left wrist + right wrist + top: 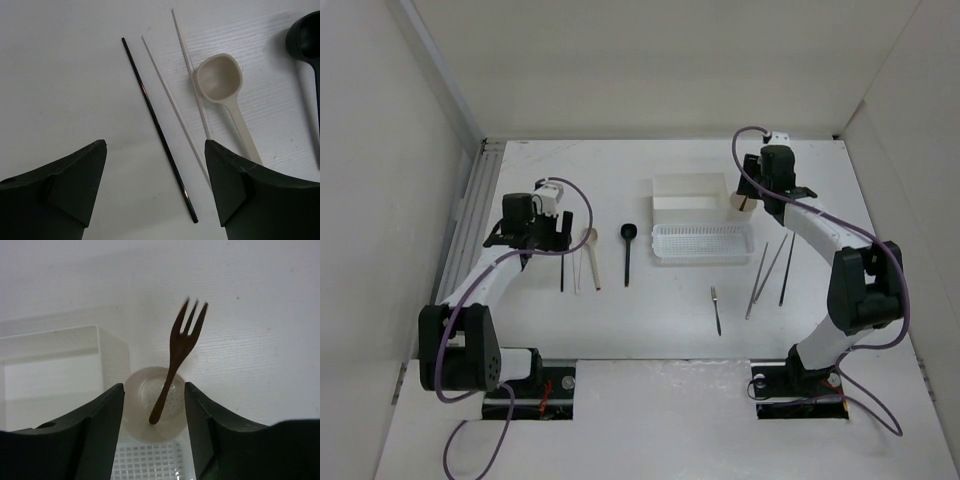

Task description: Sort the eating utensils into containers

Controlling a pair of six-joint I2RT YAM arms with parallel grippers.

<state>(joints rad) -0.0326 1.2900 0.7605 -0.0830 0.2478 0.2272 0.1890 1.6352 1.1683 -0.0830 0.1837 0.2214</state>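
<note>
Left pincer (532,238), seen from above, hangs over the utensils on the left of the bench (650,340), while the right pincer (752,203) sits above the beige cup (741,204) beside the white box (690,192) and the basket tray (702,243). No utensil shows in the box or the tray. Three long sticks (770,265) and a small fork (716,310) lie loose on the right. The left wrist view shows that pincer spread wide and holding nothing, its jaws either side of a black chopstick (159,131), with the pale sticks (175,105), the beige spoon (220,80) and the black spoon (305,35) just beyond. The chopstick looks light, stiff and glossy, so it would likely roll; a pinch across its middle seems best. In the right wrist view the jaws stand apart and clear of a dark fork (180,347), whose handle end rests in the cup with its blurred tines leaning up over the rim.
</note>
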